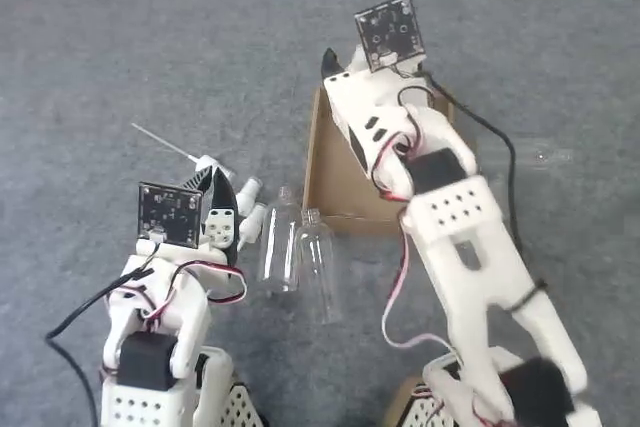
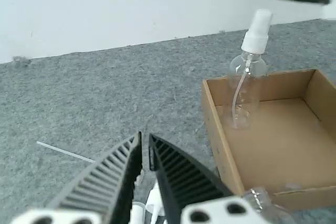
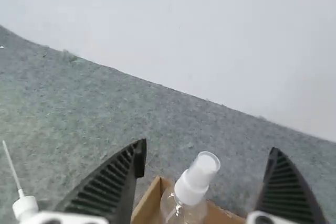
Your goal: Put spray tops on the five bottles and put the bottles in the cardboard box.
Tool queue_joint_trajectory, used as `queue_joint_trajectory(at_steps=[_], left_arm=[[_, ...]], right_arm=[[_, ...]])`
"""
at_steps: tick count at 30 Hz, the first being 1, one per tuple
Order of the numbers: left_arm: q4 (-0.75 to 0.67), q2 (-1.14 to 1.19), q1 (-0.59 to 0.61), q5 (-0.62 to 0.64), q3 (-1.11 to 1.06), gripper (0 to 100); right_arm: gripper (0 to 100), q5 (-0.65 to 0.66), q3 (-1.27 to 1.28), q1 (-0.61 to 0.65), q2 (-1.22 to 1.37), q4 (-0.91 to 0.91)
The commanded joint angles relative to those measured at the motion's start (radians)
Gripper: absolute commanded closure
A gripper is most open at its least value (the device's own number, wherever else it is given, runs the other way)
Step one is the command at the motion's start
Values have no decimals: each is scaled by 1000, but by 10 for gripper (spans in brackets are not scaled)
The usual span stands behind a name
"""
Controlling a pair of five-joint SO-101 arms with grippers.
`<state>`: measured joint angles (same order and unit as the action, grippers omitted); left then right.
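The left arm [image 1: 160, 332] and right arm [image 1: 470, 237] are showing white printed shells and black motor blocks [image 1: 150, 359]. Red, white and black cables [image 1: 404, 262] are looping along them. The left tool [image 2: 145, 139] and right tool [image 3: 207, 148] are carrying black ribbed fingers [image 2: 173, 167].

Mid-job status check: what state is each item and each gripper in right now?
Capped bottle: upright in the box, spray top on.
Cardboard box: open, holding that bottle.
Three bottles: lying on the table, no tops.
Loose spray tops: lying by the left gripper.
Left gripper: nearly shut.
Right gripper: open, over the capped bottle.
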<state>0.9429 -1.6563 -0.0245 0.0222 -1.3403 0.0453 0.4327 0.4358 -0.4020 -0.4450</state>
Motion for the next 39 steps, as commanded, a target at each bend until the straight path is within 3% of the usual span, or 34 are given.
queue_joint_trajectory(at_steps=[1,12,15,22,28,39], left_arm=[[-28,-11,3,12,7,988],[-28,-11,3,12,7,988],[-28,-11,3,12,7,988],[-28,-11,3,12,5,988],[-29,-11,2,14,-4,988],[-41,-9,-3,12,-16,988]], right_arm=[[701,15,-66,-4,-154,-102],[702,20,-61,-33,-421,-513],[702,14,-61,-143,-478,-615],[702,-2,-55,-568,-403,-696],[702,-195,-83,-710,-62,-601],[700,-647,-423,-708,498,-601]])
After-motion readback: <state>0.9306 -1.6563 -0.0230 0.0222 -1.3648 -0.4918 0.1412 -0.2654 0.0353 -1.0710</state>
